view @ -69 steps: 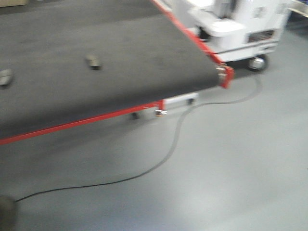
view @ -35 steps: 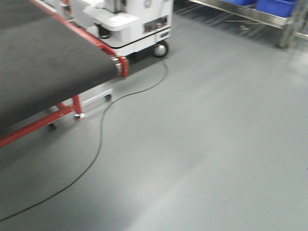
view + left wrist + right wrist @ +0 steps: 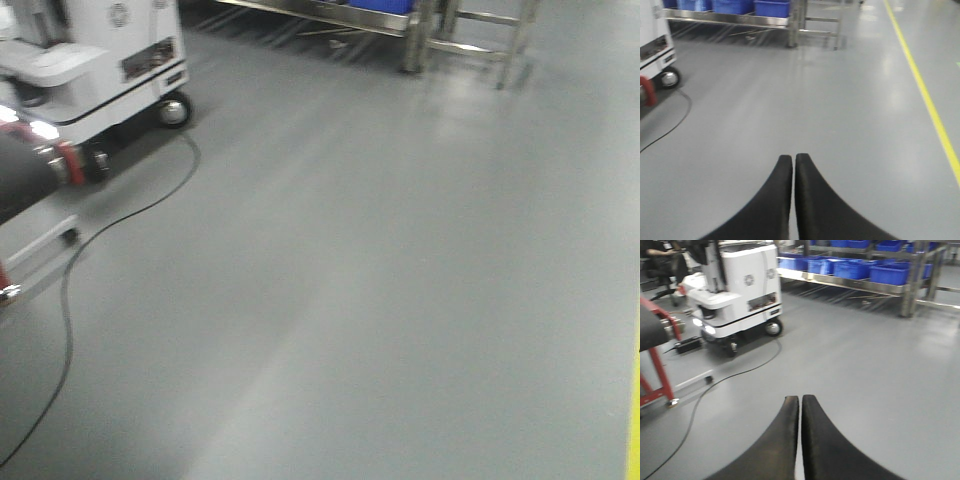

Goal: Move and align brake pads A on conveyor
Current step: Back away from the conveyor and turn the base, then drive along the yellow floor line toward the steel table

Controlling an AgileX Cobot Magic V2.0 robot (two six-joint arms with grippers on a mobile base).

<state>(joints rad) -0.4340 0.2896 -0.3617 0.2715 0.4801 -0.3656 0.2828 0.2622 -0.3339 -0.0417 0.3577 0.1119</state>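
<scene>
Front view: the picture is blurred. Only the rounded end of the conveyor (image 3: pixel 18 185) shows, at the far left edge, with a red end piece beside it. The pads are in none of the three views. Bare grey floor (image 3: pixel 400 300) fills most of the picture. A black cable (image 3: pixel 68 330) lies on the floor in a loose curve, running from beside the conveyor end toward the lower left corner. A white wheeled unit (image 3: pixel 110 50) stands just beyond the conveyor end. A steel rack (image 3: pixel 420 25) stands along the far side.

Left wrist view: the left gripper (image 3: pixel 793 159) has its fingers pressed together, only a thin slit between them, nothing held. It hangs over open floor, well apart from the conveyor. A yellow line (image 3: pixel 925 95) runs along the floor to its right. Blue bins (image 3: pixel 730 6) sit on the rack ahead.

Right wrist view: the right gripper (image 3: pixel 800 400) is likewise closed to a slit and empty, over the floor. The conveyor's belt end and red leg (image 3: pixel 657 365) stand at the left edge, the white unit just behind them.
</scene>
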